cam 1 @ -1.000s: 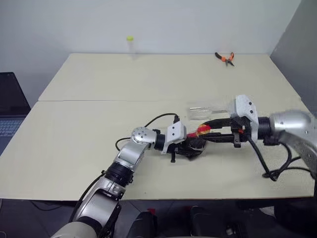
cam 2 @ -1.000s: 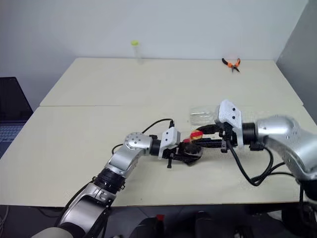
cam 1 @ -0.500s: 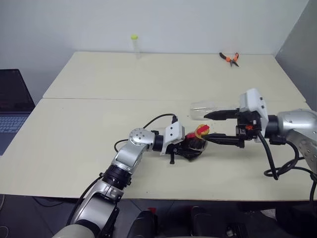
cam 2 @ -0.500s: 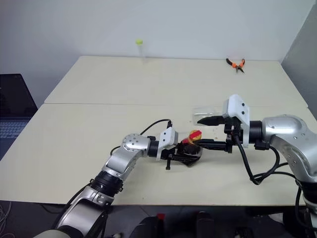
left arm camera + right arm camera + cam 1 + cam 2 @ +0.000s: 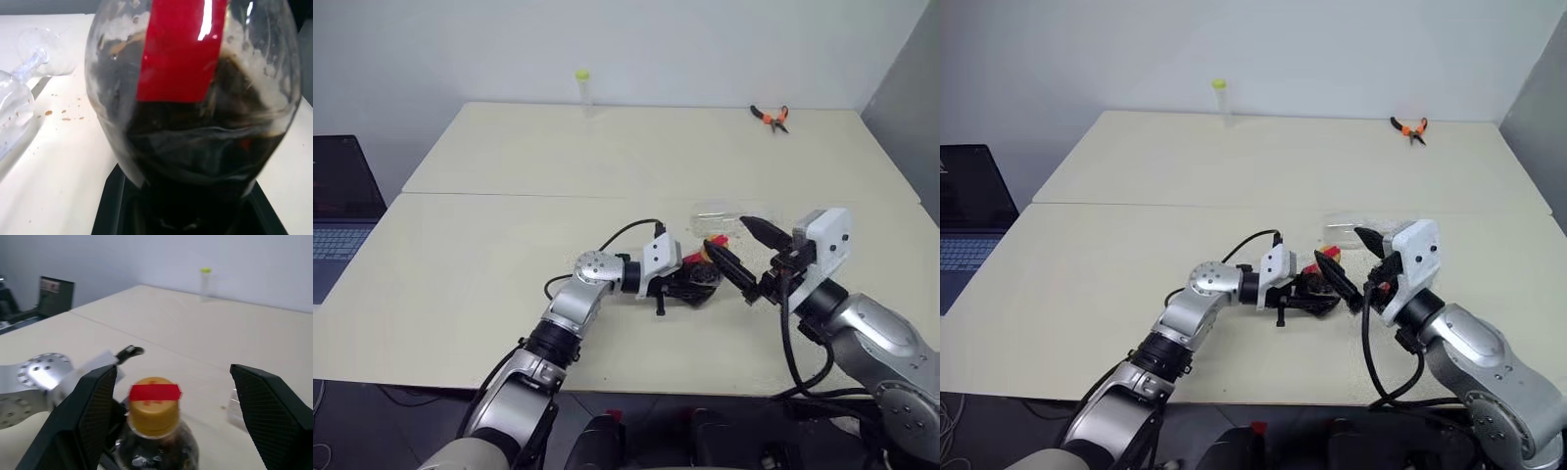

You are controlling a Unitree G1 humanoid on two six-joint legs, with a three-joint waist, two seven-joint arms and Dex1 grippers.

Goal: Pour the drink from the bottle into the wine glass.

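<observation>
Left gripper (image 5: 690, 284) clenches the bottle (image 5: 195, 98) (capped); right gripper (image 5: 171, 396) spread wide, empty

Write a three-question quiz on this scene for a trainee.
1. True or false: the wine glass stands upright on the table.
2. What does the left pincer grip? A) the pliers B) the bottle C) the yellow-capped tube
3. Is the bottle's cap on or off?

Key: 1. False, it lies on its side. 2. B. 3. On.
</observation>
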